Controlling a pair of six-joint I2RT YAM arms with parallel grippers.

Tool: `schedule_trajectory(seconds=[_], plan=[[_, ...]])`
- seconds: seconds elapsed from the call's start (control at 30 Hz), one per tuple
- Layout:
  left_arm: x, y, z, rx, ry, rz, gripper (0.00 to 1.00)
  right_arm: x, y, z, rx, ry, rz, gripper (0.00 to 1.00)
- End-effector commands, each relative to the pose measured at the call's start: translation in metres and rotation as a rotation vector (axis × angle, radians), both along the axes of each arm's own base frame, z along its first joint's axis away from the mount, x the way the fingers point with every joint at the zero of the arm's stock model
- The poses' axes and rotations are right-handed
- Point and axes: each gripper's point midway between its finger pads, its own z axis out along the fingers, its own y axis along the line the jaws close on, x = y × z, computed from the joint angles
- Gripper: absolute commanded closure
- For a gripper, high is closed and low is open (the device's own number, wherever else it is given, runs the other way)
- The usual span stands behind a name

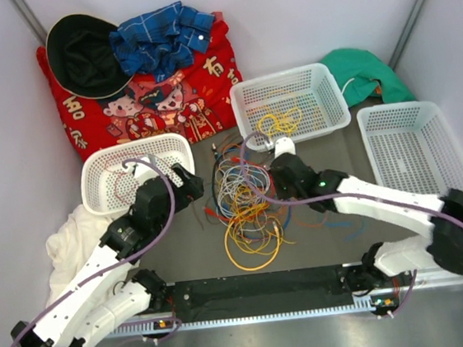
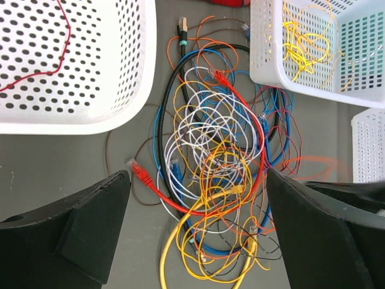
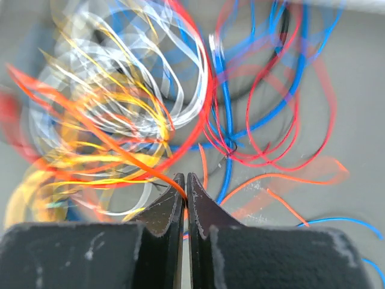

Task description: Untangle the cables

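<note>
A tangle of cables (image 1: 245, 203) in yellow, orange, red, blue and white lies on the grey table between the arms; it also shows in the left wrist view (image 2: 216, 156) and, blurred, in the right wrist view (image 3: 138, 108). My left gripper (image 2: 195, 241) is open, hovering over the pile's left side with a red plug (image 2: 139, 173) near its left finger. My right gripper (image 3: 184, 180) is shut on a thin orange wire (image 3: 114, 147) at the pile's right edge, in the top view (image 1: 280, 177). Yellow wires (image 1: 279, 122) lie in the middle basket.
Three white baskets stand around: left (image 1: 98, 167), middle (image 1: 321, 77), right (image 1: 454, 158). A red wire (image 2: 48, 72) lies in the left basket. Red printed cloth (image 1: 199, 102), a black hat (image 1: 82, 52), blue cloth (image 1: 159, 36) and green cloth (image 1: 365, 68) lie at the back; white cloth (image 1: 65, 245) lies left.
</note>
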Motion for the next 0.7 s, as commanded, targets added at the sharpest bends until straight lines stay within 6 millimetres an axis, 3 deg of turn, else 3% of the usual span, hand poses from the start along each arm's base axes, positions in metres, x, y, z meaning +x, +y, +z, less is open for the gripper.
schedule_trajectory(seconds=[0.0, 0.03, 0.07, 0.13, 0.17, 0.2, 0.23, 0.27, 0.3, 0.33, 0.37, 0.43, 0.47, 0.57, 0.67], plan=[[0.005, -0.004, 0.013, -0.018, -0.048, -0.004, 0.01, -0.007, 0.001, 0.108, 0.185, -0.169, 0.01, 1.0], [0.006, -0.008, 0.016, -0.026, -0.056, -0.024, 0.01, -0.013, 0.0, 0.122, 0.205, -0.187, 0.031, 1.0], [0.007, -0.01, 0.018, -0.033, -0.066, -0.033, 0.01, -0.021, -0.003, 0.153, 0.27, -0.232, 0.048, 1.0], [0.012, -0.016, 0.029, -0.065, -0.103, -0.041, 0.01, -0.03, -0.011, 0.177, 0.297, -0.258, 0.065, 1.0], [0.013, -0.022, 0.035, -0.084, -0.122, -0.068, 0.01, -0.035, -0.015, 0.203, 0.343, -0.294, 0.07, 1.0], [0.013, -0.028, 0.039, -0.074, -0.15, -0.111, 0.01, -0.039, -0.021, 0.209, 0.338, -0.29, 0.07, 1.0], [0.016, -0.038, 0.058, -0.12, -0.218, -0.146, 0.01, -0.04, -0.024, 0.219, 0.348, -0.304, 0.069, 1.0], [0.011, -0.051, 0.062, -0.148, -0.236, -0.228, 0.01, -0.043, -0.027, 0.24, 0.381, -0.329, 0.075, 1.0], [0.01, -0.057, 0.068, -0.157, -0.271, -0.269, 0.01, -0.045, -0.028, 0.248, 0.387, -0.335, 0.08, 1.0], [0.01, -0.067, 0.094, -0.22, -0.373, -0.312, 0.01, -0.048, -0.031, 0.254, 0.387, -0.335, 0.088, 1.0], [0.008, -0.073, 0.09, -0.234, -0.391, -0.346, 0.01, -0.051, -0.032, 0.272, 0.415, -0.351, 0.093, 1.0], [0.002, -0.083, 0.101, -0.298, -0.461, -0.406, 0.01, -0.052, -0.03, 0.279, 0.414, -0.336, 0.098, 1.0], [0.0, -0.085, 0.113, -0.349, -0.55, -0.417, 0.01, -0.054, -0.031, 0.294, 0.442, -0.35, 0.101, 1.0], [-0.013, -0.097, 0.129, -0.426, -0.673, -0.51, 0.01, -0.055, -0.028, 0.314, 0.476, -0.356, 0.107, 1.0], [-0.026, -0.114, 0.133, -0.421, -0.742, -0.635, 0.01, -0.054, -0.027, 0.329, 0.486, -0.361, 0.104, 1.0]])
